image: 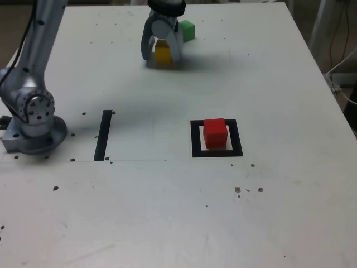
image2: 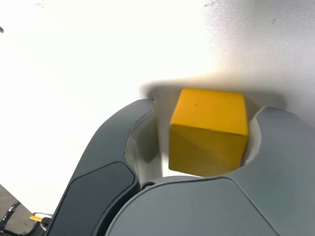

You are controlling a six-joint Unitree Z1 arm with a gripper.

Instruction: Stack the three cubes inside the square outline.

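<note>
Gripper (image: 162, 58) is down on the table (image: 279, 84) at the far side, jaws spread w/ the yellow cube (image2: 208, 132) between them. In the wrist view one jaw sits against the cube, the other shows a gap, so no pinch yet. Green cube (image: 187, 30) sits just behind, at the exterior view's right of the gripper. Red cube (image: 215, 133) rests inside the square outline (image: 196, 138), well apart. Black tape strip (image: 103, 134) lies near the arm base (image: 33, 134).
</note>
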